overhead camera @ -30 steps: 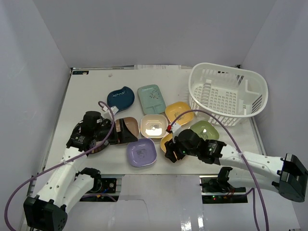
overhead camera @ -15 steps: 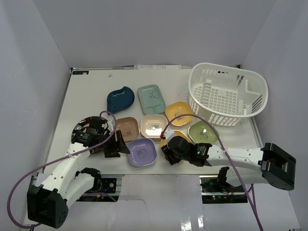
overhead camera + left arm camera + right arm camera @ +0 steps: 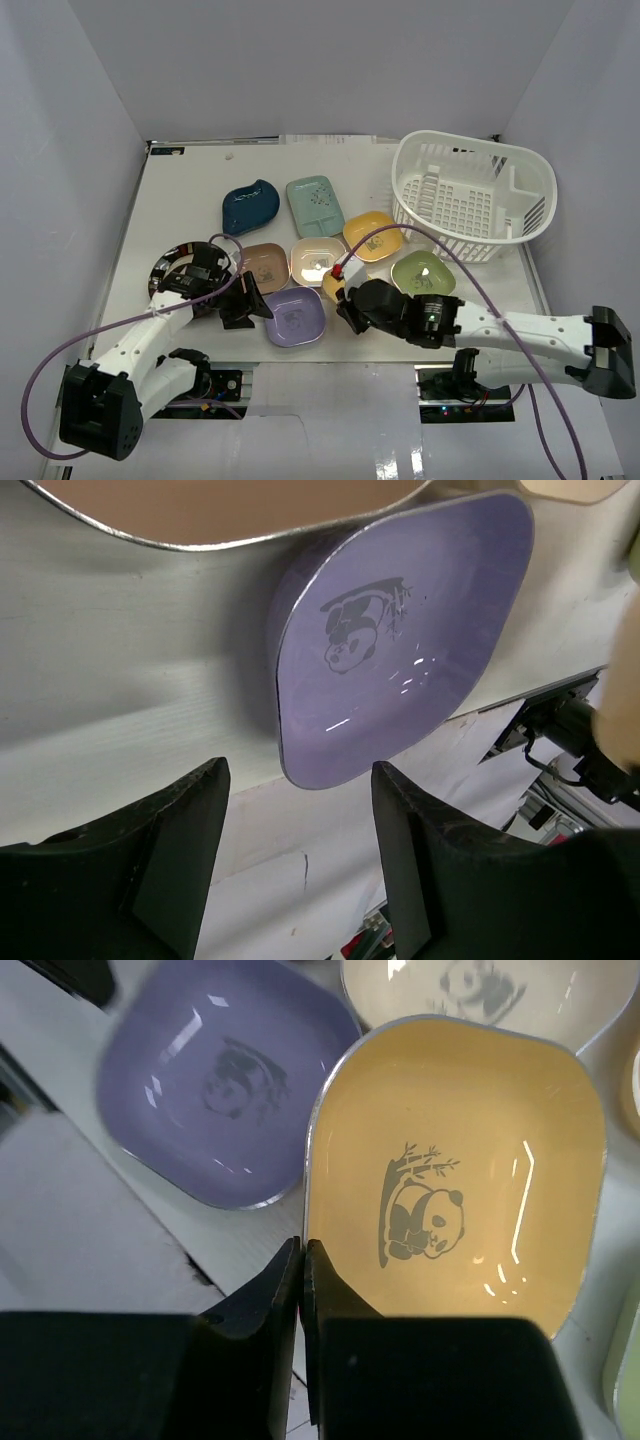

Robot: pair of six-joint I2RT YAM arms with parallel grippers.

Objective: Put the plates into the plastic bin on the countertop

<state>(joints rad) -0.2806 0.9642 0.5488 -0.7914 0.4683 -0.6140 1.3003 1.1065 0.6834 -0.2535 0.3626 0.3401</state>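
Note:
My right gripper (image 3: 302,1250) is shut on the near rim of a yellow plate (image 3: 470,1180) with a panda print; from above that gripper (image 3: 344,300) sits at the plate (image 3: 333,284). Left of it lies a lavender plate (image 3: 295,315). My left gripper (image 3: 254,303) stands open at its left edge, and the lavender plate (image 3: 400,650) has a corner just ahead of the fingers (image 3: 180,820), untouched. Other plates lie on the countertop (image 3: 180,190): teal leaf (image 3: 250,205), pale green (image 3: 315,205), cream (image 3: 318,262), pink-tan (image 3: 262,262). The plastic bin (image 3: 450,215) stands at the far right.
A second yellow plate (image 3: 372,235) and an olive-green plate (image 3: 423,272) lie close to the bin. A round dark-rimmed plate (image 3: 172,268) sits under my left arm. The table's front edge runs just behind both grippers. Purple cables loop over each arm.
My right gripper has closed onto the yellow plate's rim. My left gripper swung down beside the lavender plate and its jaws narrowed somewhat.

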